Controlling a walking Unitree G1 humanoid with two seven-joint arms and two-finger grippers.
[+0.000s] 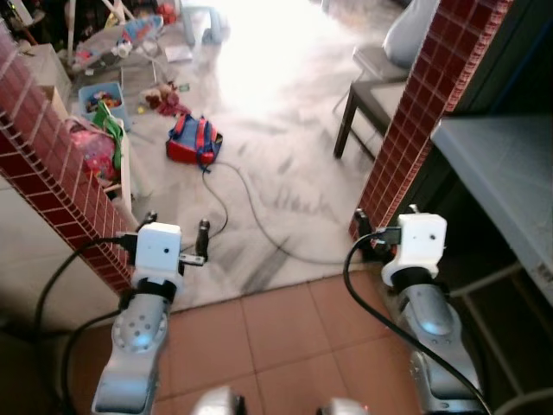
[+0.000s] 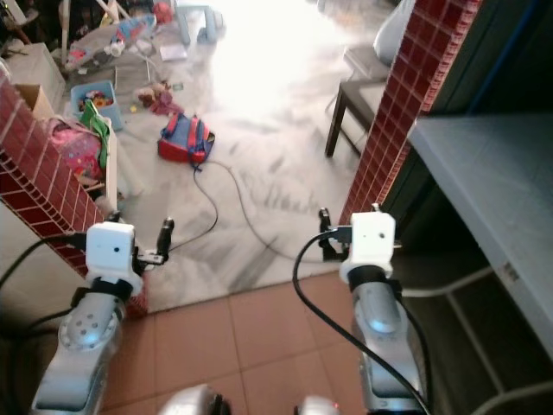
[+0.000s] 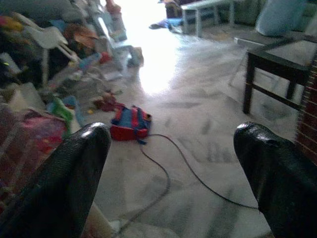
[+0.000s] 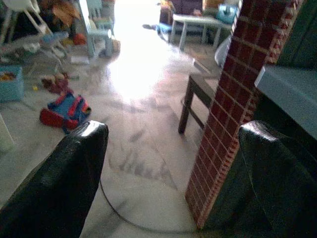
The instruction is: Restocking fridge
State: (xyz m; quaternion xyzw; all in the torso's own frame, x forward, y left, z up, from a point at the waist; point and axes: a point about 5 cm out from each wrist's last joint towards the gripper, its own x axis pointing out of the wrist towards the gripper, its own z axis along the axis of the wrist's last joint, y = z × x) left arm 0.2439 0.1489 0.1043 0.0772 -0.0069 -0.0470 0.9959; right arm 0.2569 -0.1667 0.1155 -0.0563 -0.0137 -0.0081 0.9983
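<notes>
- The near floor [image 1: 285, 346] has reddish-brown tiles; farther away it changes to pale marble floor [image 1: 285, 112] with strong glare.
- A red and blue backpack [image 1: 193, 140] lies on the marble, left of centre.
- A black cable [image 1: 251, 212] runs from the backpack across the marble toward the right.
- A blue bin [image 1: 102, 102] with toys stands at the far left, and loose toys [image 1: 164, 98] lie beside it.
- A dark low table [image 1: 371, 104] stands on the marble at the far right.

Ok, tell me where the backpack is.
The backpack lies on the pale floor ahead, to the robot's left, beside the scattered toys, with a black cable trailing from it.
</notes>
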